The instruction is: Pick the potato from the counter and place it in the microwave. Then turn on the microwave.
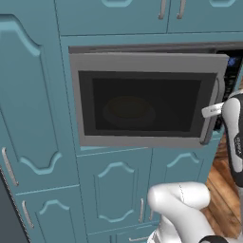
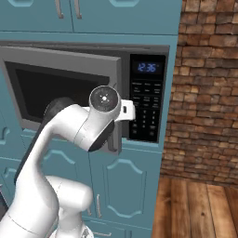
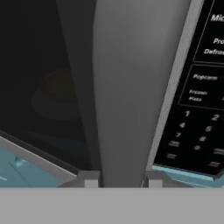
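Round plate with a tan inside, seen dimly behind the dark glass of the microwave (image 1: 142,102). The door (image 1: 95,64) is seen slightly ajar, its right edge swung forward. The fingers (image 3: 91,178) of the gripper (image 3: 120,179) are clamped on the curved handle (image 3: 131,87), left of the black keypad (image 2: 146,109) with its blue display (image 2: 147,68).

Grey steel-framed microwave (image 1: 142,142) in teal cabinetry, glass door ajar, round plate dimly inside
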Tool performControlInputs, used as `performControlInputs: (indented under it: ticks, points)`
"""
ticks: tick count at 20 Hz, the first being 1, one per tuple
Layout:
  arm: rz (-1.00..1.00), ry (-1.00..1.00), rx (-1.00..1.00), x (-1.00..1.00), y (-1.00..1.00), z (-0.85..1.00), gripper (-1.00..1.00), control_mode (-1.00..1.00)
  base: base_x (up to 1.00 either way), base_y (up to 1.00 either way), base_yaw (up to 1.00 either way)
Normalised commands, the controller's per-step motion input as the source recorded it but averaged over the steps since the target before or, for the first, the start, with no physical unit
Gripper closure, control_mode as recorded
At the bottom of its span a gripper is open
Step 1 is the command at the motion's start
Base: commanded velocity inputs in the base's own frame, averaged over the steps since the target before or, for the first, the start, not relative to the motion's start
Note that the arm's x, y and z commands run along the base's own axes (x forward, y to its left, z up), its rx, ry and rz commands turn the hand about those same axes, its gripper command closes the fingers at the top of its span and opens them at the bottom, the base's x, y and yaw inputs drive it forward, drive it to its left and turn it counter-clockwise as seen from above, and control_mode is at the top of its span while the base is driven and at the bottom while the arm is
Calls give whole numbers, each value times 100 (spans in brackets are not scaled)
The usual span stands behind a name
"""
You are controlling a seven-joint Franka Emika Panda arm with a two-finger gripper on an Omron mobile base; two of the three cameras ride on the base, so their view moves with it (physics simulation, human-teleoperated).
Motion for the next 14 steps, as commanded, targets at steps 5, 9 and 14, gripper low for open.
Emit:
performControlInputs:
  ticks: [5, 9, 14]
  points:
    - [-4, 0, 0, -53, 13, 0, 100, -100, 0, 0, 0]
    - [-4, 0, 1, -60, 11, 0, 100, -100, 0, 0, 0]
    - [-5, 0, 2, -63, 11, 0, 100, -100, 0, 0, 0]
